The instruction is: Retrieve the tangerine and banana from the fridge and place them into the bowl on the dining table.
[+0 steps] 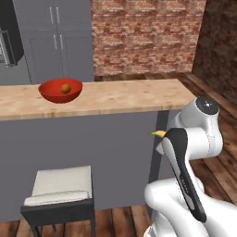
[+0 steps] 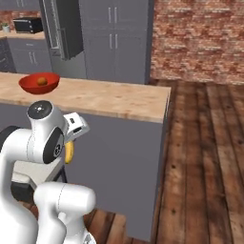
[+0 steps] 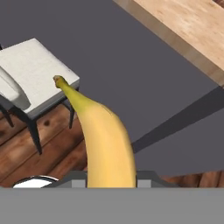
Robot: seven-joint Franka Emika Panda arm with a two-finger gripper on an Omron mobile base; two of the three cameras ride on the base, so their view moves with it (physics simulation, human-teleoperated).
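Note:
A yellow banana (image 3: 105, 140) sticks out from between the jaws of my gripper (image 3: 111, 180), which is shut on it. The hand is held low in front of the grey base of the dining table (image 1: 120, 99). In the base views the banana (image 2: 69, 152) hangs under the hand (image 2: 76, 125), and its tip (image 1: 157, 134) peeks out beside the arm. The red bowl (image 1: 60, 90) stands on the table's left part with the tangerine (image 1: 66, 88) inside it. The same bowl (image 2: 39, 83) and tangerine (image 2: 42, 81) lie far left of my hand. The dark fridge (image 2: 64, 28) stands behind the table.
A chair with a white cushion (image 1: 60, 185) stands against the table's base, below and left of the hand, also seen as the chair (image 3: 30, 74). Grey cabinets (image 2: 114, 38) and a brick wall (image 1: 148, 37) are beyond. Wooden floor (image 2: 205, 157) spreads to the right.

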